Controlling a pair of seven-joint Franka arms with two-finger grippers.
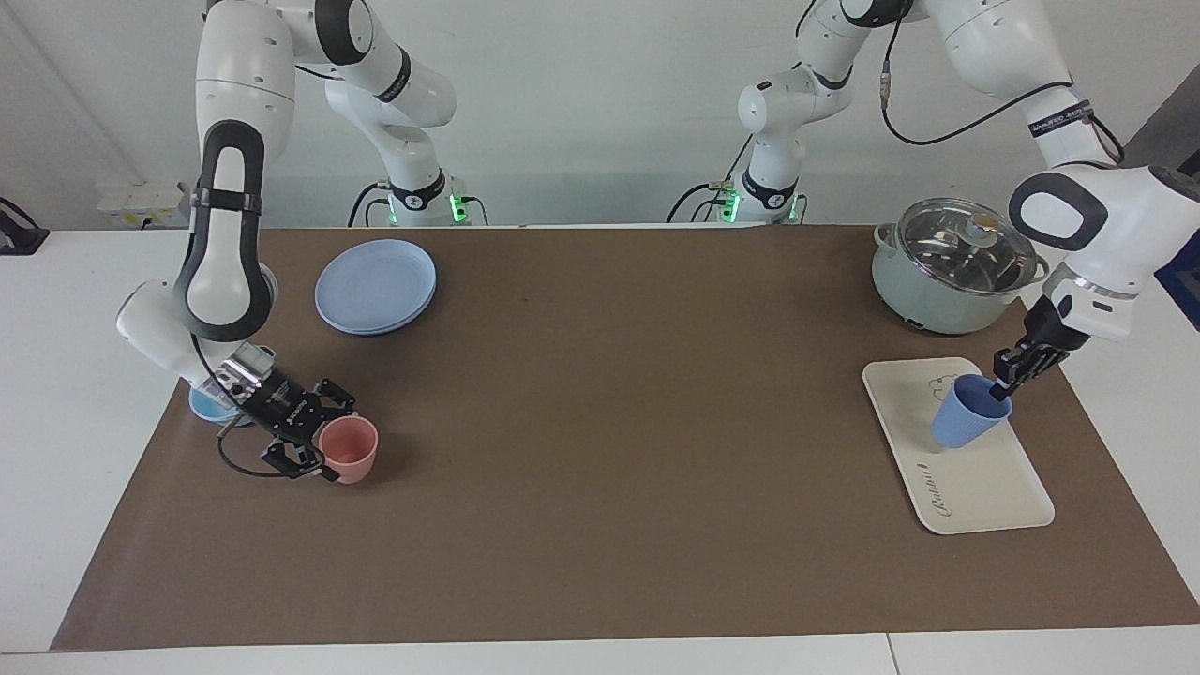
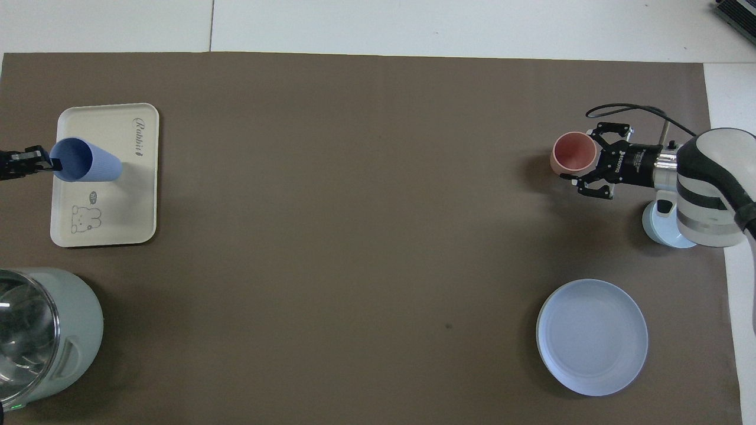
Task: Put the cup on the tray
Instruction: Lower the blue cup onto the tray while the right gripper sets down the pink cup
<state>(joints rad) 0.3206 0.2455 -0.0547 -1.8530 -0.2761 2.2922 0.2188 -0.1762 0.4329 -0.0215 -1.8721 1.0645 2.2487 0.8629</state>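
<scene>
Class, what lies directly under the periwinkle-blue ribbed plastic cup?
The periwinkle-blue ribbed plastic cup, tilted, is over the flat cream-white rectangular tray. Whether its base touches is covered. The left gripper pinches its rim.

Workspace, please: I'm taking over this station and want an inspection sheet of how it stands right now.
Surface: brown mat on a white table.
Job's things: cup tilted over tray; base contact unclear.
Clutter: lidded pot, blue plate, light-blue bowl, pink cup.
Grippers: left pincer shut on cup's rim; right pincer low, against pink cup.
Cables: black loop beside right pincer.
Surroundings: white wall; two more white robot arms at the back.
</scene>
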